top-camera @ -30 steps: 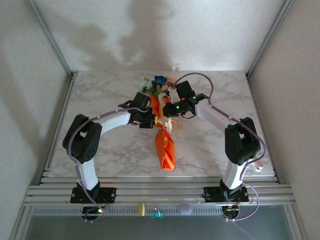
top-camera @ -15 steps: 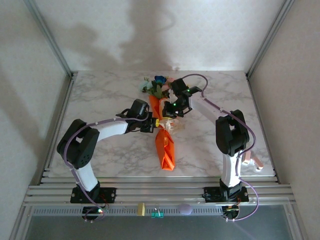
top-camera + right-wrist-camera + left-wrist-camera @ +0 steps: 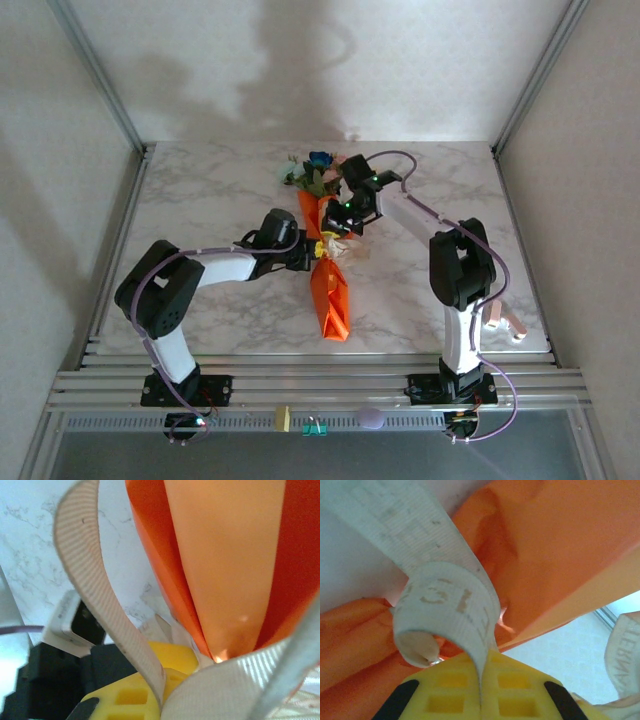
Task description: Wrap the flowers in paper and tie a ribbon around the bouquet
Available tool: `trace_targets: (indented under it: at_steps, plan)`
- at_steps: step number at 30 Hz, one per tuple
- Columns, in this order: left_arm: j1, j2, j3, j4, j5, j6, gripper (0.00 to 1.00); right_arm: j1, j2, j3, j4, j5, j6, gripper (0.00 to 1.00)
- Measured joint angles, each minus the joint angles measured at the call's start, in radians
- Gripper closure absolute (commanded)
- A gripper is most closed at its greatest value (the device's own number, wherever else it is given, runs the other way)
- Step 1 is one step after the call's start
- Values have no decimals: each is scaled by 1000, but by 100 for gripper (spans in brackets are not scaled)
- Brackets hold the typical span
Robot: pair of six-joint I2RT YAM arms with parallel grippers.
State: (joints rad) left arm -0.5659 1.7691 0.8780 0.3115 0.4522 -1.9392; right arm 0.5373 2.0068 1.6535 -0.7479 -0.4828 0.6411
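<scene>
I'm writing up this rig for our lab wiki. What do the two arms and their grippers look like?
Both the left arm and the right arm have white tubular links joined by chunky black joints, with a thin purple cable looped along each. A small green light glows near the right wrist. The left gripper and right gripper have bright yellow fingers moulded with square recesses.

1. From above, soft even light fills the scene; the marble table looks bright.
2. Wide, fuzzy grey shadows lie across the back wall, darkest at its top centre.
3. The left wrist picture is very close: the ribbon is fairly sharp, the orange paper behind it soft and glowing.
4. In the right wrist picture the paper glows, lit through, with a bright spot low down; the ribbon blurs at lower right.
</scene>
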Motion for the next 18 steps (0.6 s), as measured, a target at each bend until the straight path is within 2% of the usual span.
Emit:
trace_targets:
  at_steps: [4,11,18]
  plan:
    - [0,0,-19,51,0,-14,100,0,38,38,-12,13,2,88]
    - [0,0,-26,111,0,-30,100,3,112,198,-154,97,-49,57]
    - [0,0,-31,134,0,-40,100,10,95,233,-246,149,-168,52]
